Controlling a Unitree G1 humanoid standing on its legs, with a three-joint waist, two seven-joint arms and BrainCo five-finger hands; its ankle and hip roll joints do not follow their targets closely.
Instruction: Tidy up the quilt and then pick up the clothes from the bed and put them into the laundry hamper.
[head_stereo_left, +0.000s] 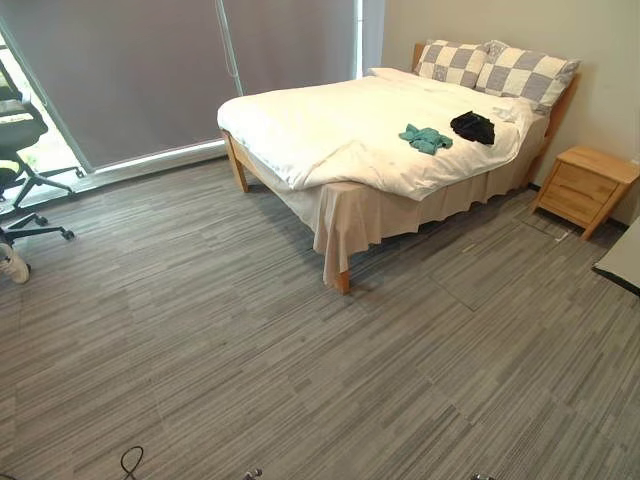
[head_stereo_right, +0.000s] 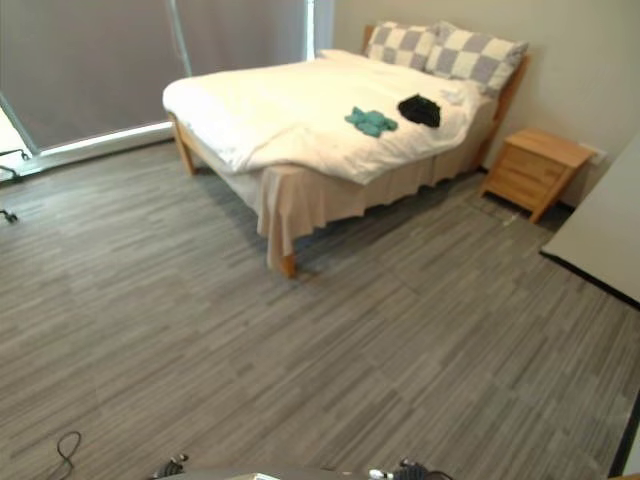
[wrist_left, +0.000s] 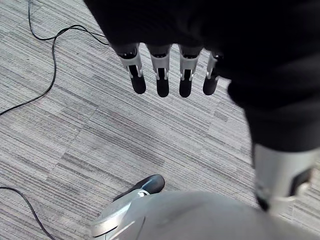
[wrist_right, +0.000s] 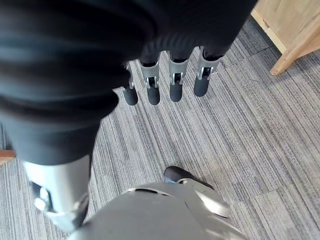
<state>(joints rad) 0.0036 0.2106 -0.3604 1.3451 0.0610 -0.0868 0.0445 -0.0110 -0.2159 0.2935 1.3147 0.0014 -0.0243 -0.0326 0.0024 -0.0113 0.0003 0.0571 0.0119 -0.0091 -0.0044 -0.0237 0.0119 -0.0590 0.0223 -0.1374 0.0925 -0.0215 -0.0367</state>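
A wooden bed (head_stereo_left: 345, 275) stands across the room with a white quilt (head_stereo_left: 340, 130) spread over it, rumpled and hanging off the near corner. On the quilt lie a teal garment (head_stereo_left: 425, 138) and a black garment (head_stereo_left: 473, 126), side by side near the pillows. My left hand (wrist_left: 160, 70) hangs over the grey floor with straight fingers, holding nothing. My right hand (wrist_right: 165, 80) also hangs over the floor, fingers straight and empty. Both hands are far from the bed.
Two checked pillows (head_stereo_left: 495, 68) lean on the headboard. A wooden nightstand (head_stereo_left: 582, 187) stands right of the bed. An office chair (head_stereo_left: 18, 150) is at the far left by the window blinds (head_stereo_left: 150, 70). A pale panel's edge (head_stereo_right: 600, 235) shows at right.
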